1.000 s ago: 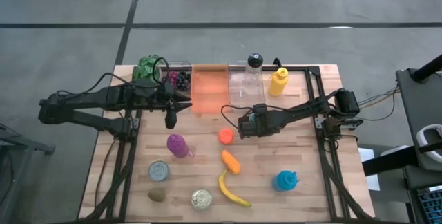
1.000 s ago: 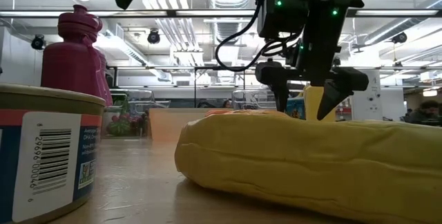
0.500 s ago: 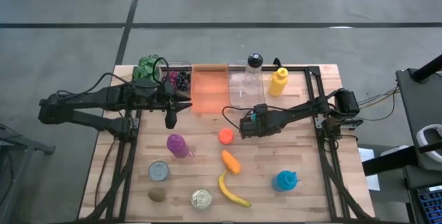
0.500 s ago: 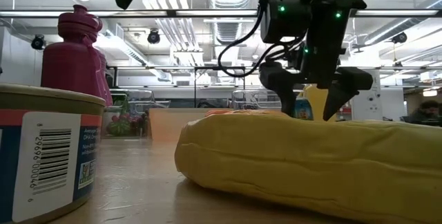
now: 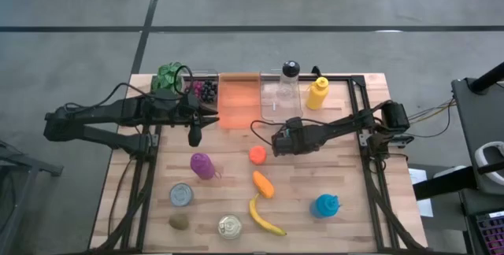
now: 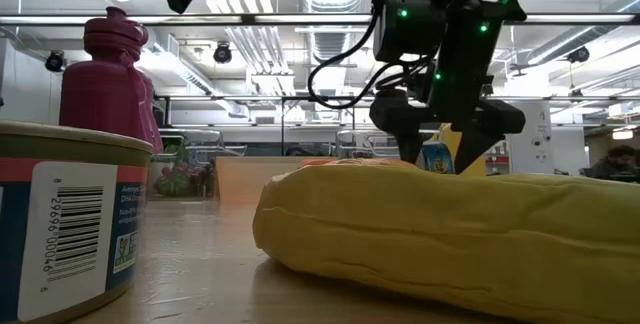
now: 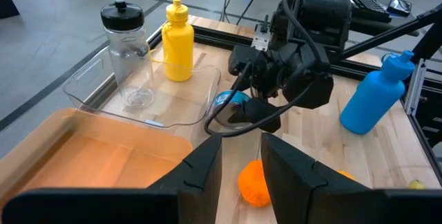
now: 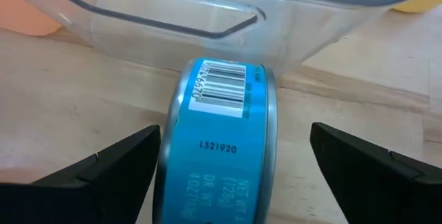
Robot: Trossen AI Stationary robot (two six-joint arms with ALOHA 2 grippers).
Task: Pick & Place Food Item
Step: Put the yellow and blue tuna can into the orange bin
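A blue tin can (image 8: 221, 141) lies on its curved side on the wooden table, close to the near wall of a clear bin (image 8: 207, 16). My right gripper (image 8: 235, 162) slants down over it, open, with one finger on each side of the can. One finger stands close beside the can and the other is clearly apart from it. The left wrist view shows the same can (image 7: 228, 101) under that gripper. My left gripper (image 5: 194, 135) hangs above the table by the orange bin (image 5: 239, 101). Its fingers (image 7: 207, 169) stand a narrow gap apart, with nothing between them.
On the near half of the table lie an orange round fruit (image 5: 257, 154), a carrot (image 5: 263, 184), a banana (image 5: 264, 217), a purple bottle (image 5: 202, 165), two tins (image 5: 181, 194) and a blue bottle (image 5: 325, 205). A yellow bottle (image 5: 316, 93) and a clear bottle (image 5: 290, 78) stand at the far edge.
My right gripper has rolled a little about its own pointing line while staying over the blue can. In the low view its two fingers now stand turned against before. The can has not moved.
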